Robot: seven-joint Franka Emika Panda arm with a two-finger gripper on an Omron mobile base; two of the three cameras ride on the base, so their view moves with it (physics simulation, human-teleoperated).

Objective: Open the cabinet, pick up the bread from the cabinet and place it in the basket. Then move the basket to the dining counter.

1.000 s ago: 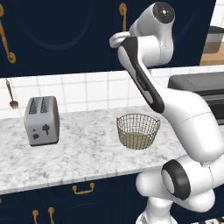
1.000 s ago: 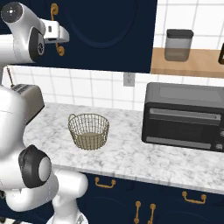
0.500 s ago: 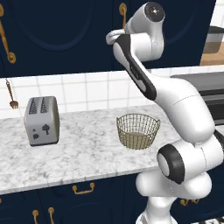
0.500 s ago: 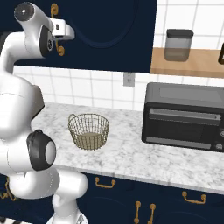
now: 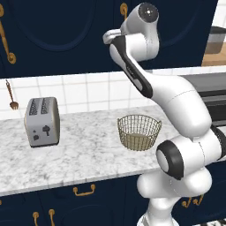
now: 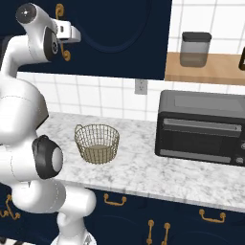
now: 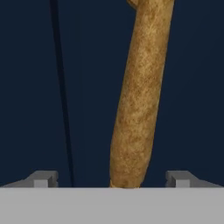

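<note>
The cabinet [image 5: 57,35] is the dark navy wall unit above the worktop, and its arched doors are closed. One long brass handle [image 7: 138,96] fills the hand view and runs down between my two finger tips. My gripper [image 7: 113,180] is open, with a tip on each side of the handle and nothing gripped. In the right base view my hand sits up against the same handle [image 6: 65,51]. The basket [image 5: 139,131] [image 6: 96,142] stands on the marble worktop below my arm, with no load in it. The bread is hidden. The dining counter is out of view.
A silver toaster [image 5: 42,121] stands at the left of the worktop. A black toaster oven [image 6: 201,127] stands at the right. A dark canister [image 6: 194,49] sits on a wooden shelf above the oven. Navy drawers with brass pulls [image 5: 84,191] run under the worktop.
My arm has swung left and reached up closer to the cabinet door, bringing the hand onto the brass handle. The jaws have stayed open. The basket has not moved.
</note>
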